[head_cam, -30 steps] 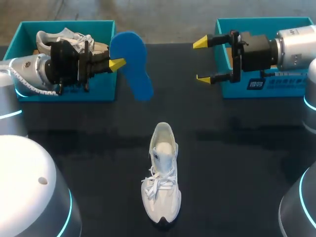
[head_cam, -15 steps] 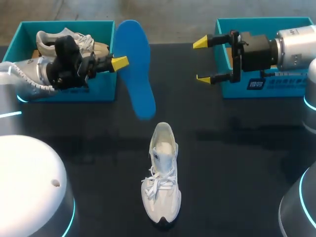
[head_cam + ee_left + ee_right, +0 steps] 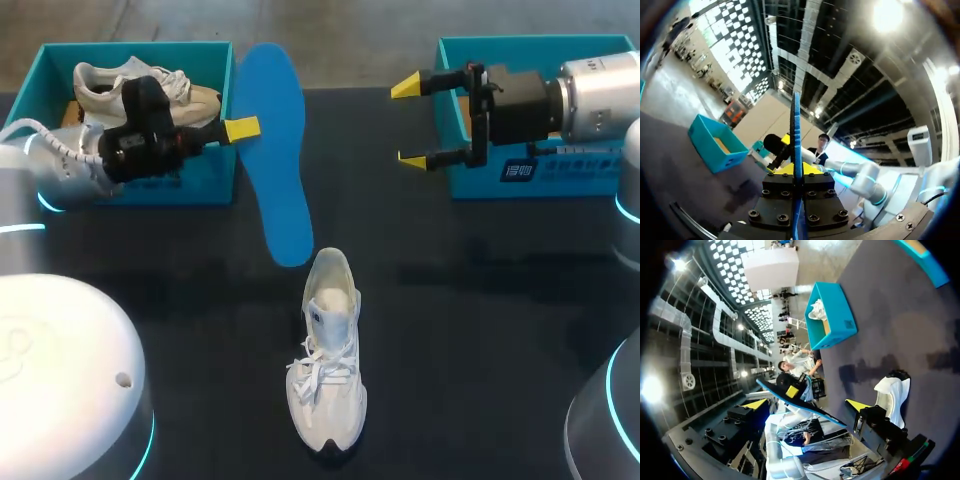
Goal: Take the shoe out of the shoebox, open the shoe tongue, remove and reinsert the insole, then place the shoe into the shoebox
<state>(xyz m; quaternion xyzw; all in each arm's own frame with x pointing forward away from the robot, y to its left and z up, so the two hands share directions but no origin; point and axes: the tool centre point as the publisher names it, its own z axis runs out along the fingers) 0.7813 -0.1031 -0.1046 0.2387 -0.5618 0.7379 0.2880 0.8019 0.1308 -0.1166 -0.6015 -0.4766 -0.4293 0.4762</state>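
A white laced shoe stands on the black table, toe toward the near edge; it also shows in the right wrist view. My left gripper is shut on a blue insole, which hangs lengthwise with its lower end just above the shoe's heel. In the left wrist view the insole runs edge-on between the yellow tips of that gripper. My right gripper hovers open and holds nothing, in front of the right box. In its own view this gripper has the insole ahead of it.
A teal shoebox at the back left holds another pale shoe; my left arm lies across its front. A second teal shoebox stands at the back right, partly under my right arm.
My left wrist has turned and sunk a little. The insole has swung from a short tilted shape to full length, and its lower end has come down close to the shoe's heel. The right arm kept still.
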